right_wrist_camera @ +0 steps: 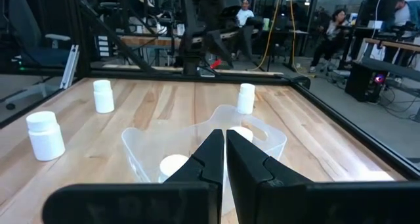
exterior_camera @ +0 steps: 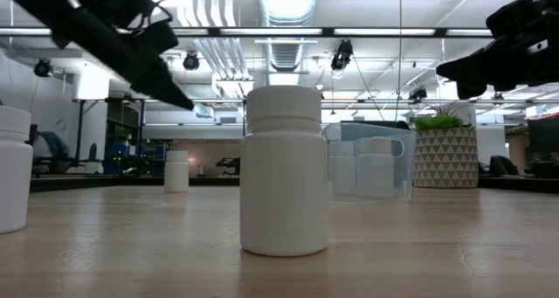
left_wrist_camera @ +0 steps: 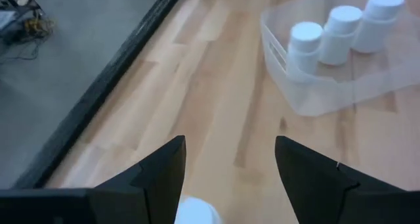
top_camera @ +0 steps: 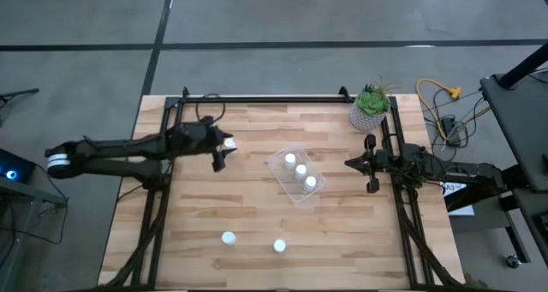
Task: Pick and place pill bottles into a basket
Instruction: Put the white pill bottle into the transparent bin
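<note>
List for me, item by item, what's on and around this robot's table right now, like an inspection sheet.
Surface: wooden table, bare wood, no spills seen.
Job's things: clear basket near the middle, holding three pill bottles; two loose bottles stand upright near the front edge; a sixth bottle stands beneath the left tool.
Clutter: potted plant at the far right corner.
Grippers: left tool open, over the sixth bottle, holding nothing; right tool shut, empty, pointing at the basket.
Cables: yellow cable on the floor right of the table.
Surroundings: concrete floor; seated people at desks beyond the table.
</note>
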Controlling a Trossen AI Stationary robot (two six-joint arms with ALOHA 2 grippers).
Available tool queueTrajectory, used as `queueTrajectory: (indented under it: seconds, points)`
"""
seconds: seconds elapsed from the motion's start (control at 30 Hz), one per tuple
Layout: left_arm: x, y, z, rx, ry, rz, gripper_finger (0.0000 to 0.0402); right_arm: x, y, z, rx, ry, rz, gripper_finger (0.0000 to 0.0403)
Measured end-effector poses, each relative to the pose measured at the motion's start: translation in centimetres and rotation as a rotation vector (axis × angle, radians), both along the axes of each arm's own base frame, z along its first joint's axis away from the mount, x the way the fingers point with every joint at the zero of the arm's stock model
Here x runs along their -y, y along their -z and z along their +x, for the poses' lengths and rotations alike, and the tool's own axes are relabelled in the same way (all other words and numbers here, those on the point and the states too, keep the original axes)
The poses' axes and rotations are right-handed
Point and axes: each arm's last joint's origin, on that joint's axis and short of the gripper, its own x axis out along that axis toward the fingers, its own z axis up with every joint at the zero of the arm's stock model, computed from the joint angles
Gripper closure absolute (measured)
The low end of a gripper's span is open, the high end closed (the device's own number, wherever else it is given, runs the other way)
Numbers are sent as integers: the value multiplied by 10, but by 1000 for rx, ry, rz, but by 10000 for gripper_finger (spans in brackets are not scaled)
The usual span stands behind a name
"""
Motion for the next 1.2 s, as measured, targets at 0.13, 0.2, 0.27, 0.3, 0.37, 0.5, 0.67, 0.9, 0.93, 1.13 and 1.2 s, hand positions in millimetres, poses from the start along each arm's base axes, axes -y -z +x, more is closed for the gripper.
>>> queueTrajectory:
  seconds: [0.13,0.2,0.27,0.3,0.37,0.5,0.67,0.9,0.93,1.13,1.2]
  points:
    - [-13,-22,8,-50,-19,18,184,0,0,0,0,0,-1,394]
    - [-19,-31,14,-68,-8,10,184,0,0,0,0,0,1,394]
    - [-22,-35,18,-86,4,-8,184,0,0,0,0,0,-2,394]
    - [-23,-36,21,-95,13,-19,184,0,0,0,1,0,-1,394]
    - [-25,-36,27,-114,30,-31,179,0,0,0,1,0,0,394]
    - [-29,-32,38,-153,45,-30,154,0,0,0,2,0,0,394]
    - [-33,-25,47,-199,54,-32,110,0,0,0,2,0,0,394]
    - [-41,-26,49,-369,-30,4,86,0,0,0,1,0,-2,394]
    - [-42,-28,49,-384,-35,-3,86,0,0,0,1,1,-1,394]
    - [-46,-27,52,-511,-50,-76,87,0,0,0,1,1,0,394]
    - [-47,-26,54,-537,-32,-108,87,0,0,0,0,0,-2,394]
